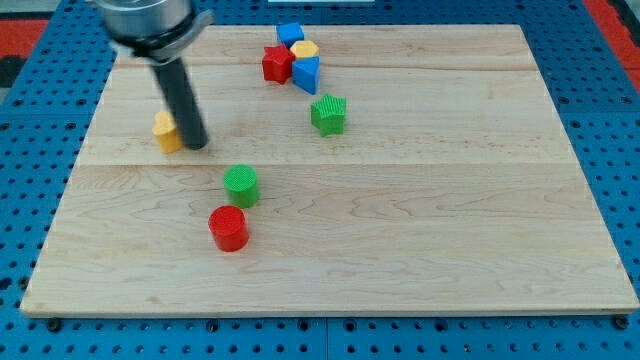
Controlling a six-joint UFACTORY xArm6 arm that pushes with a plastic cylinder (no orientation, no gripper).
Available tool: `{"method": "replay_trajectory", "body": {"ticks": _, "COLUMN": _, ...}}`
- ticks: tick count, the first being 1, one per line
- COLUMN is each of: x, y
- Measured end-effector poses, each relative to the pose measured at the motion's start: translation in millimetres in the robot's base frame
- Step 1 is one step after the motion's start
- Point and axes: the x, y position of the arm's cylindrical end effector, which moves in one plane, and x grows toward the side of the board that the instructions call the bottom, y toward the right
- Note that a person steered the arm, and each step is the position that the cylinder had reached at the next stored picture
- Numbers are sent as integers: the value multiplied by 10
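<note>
My tip (195, 145) rests on the wooden board (400, 230) at the view's left, touching or almost touching the right side of a yellow block (165, 131). A green cylinder (241, 186) lies below and to the right of the tip, with a red cylinder (229, 228) just beneath it. Farther right sits a green star-shaped block (328, 113). Near the view's top a cluster holds a blue cube (290, 35), a small yellow block (305, 49), a red block (277, 64) and a blue block (306, 73).
The board sits on a blue perforated table (610, 120). The arm's grey housing (148, 22) hangs over the board's top left corner.
</note>
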Motion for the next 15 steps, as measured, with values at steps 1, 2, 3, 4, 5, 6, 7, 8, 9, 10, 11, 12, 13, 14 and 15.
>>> {"method": "replay_trajectory", "body": {"ticks": 1, "x": -479, "y": 582}}
{"method": "replay_trajectory", "body": {"ticks": 2, "x": -678, "y": 1060}}
{"method": "replay_trajectory", "body": {"ticks": 3, "x": -485, "y": 1634}}
{"method": "replay_trajectory", "body": {"ticks": 4, "x": -412, "y": 1727}}
{"method": "replay_trajectory", "body": {"ticks": 5, "x": -164, "y": 1681}}
{"method": "replay_trajectory", "body": {"ticks": 6, "x": 22, "y": 815}}
{"method": "replay_trajectory", "body": {"ticks": 7, "x": 119, "y": 1127}}
{"method": "replay_trajectory", "body": {"ticks": 8, "x": 458, "y": 1320}}
{"method": "replay_trajectory", "body": {"ticks": 9, "x": 750, "y": 1060}}
{"method": "replay_trajectory", "body": {"ticks": 10, "x": 725, "y": 584}}
{"method": "replay_trajectory", "body": {"ticks": 11, "x": 518, "y": 362}}
{"method": "replay_trajectory", "body": {"ticks": 12, "x": 304, "y": 404}}
{"method": "replay_trajectory", "body": {"ticks": 13, "x": 194, "y": 422}}
{"method": "replay_trajectory", "body": {"ticks": 14, "x": 150, "y": 579}}
{"method": "replay_trajectory", "body": {"ticks": 15, "x": -197, "y": 943}}
